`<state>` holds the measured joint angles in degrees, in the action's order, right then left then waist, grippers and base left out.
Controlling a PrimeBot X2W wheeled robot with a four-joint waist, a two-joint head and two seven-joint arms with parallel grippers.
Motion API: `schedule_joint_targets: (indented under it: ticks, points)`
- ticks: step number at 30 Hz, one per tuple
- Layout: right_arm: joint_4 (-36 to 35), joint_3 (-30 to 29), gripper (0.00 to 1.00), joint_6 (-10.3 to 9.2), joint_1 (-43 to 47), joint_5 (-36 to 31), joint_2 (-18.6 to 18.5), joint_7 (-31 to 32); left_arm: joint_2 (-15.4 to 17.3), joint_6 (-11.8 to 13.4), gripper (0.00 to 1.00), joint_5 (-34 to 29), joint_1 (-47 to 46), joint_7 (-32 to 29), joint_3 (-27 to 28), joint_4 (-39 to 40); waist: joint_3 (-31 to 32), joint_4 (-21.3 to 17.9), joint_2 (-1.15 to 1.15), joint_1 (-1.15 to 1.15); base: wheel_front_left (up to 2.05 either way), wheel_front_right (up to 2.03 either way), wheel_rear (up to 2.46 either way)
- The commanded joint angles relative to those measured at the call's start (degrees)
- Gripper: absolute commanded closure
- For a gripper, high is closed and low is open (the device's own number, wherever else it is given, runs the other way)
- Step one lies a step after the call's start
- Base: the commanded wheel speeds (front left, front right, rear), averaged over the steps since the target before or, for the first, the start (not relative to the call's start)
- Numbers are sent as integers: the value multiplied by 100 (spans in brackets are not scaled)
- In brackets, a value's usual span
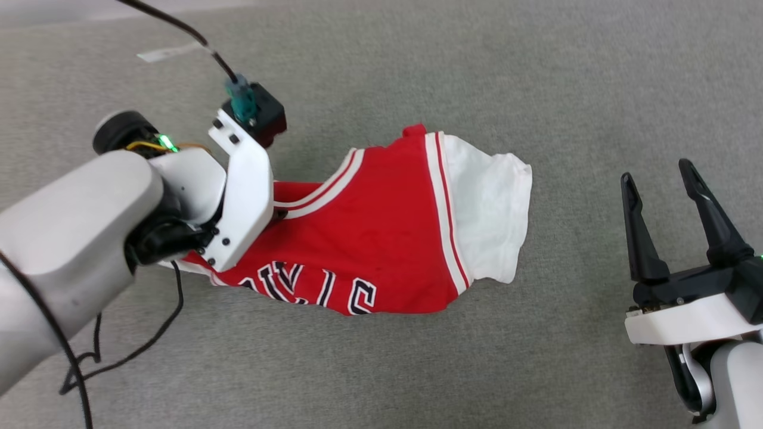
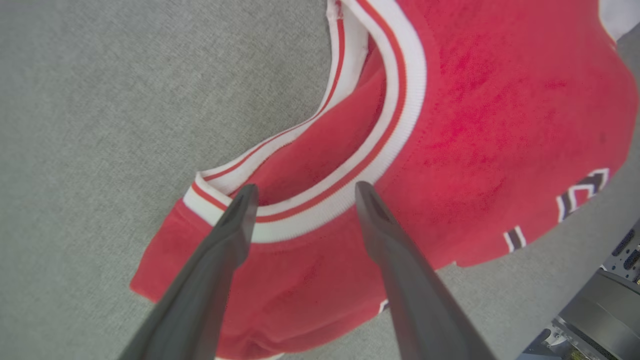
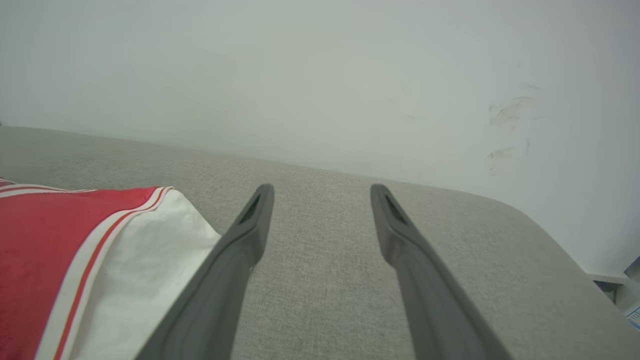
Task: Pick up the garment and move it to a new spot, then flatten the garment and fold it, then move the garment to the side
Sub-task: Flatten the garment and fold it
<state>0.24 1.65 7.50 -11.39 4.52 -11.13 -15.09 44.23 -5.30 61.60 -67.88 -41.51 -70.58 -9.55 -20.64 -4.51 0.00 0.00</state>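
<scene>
Garment [image 1: 369, 238]: red jersey T-shirt, crumpled on grey fabric surface [image 1: 566, 77].
White short sleeve [image 1: 495, 220]; red-and-white striped trim at collar [image 2: 395, 125] and sleeve seam; black, white-outlined lettering partly folded under at the lower edge. Lies bunched mid-surface. Left gripper [image 2: 302, 192] poised at the collar, fingers spread apart, gripping nothing. Right gripper [image 1: 656, 170] well apart on the sleeve side, jaws released.
</scene>
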Motion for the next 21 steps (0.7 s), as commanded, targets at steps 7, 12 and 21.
schedule_joint_targets:
  ticks: [7,12,21]
  points:
    - [-37,40,0,-2,-169,-56,73,-11,-307,-171,0,-160,426,-402,-233,-630,-402,-256,0,0,0,0,0]
    - [-29,-5,0,-2,-163,-100,120,-11,-428,-192,100,-358,654,-373,-333,-829,-412,-270,0,0,0,0,0]
    - [-30,-85,0,-2,-3,-91,161,-11,-227,-208,100,-442,-174,479,-15,-109,-124,-243,0,0,0,0,0]
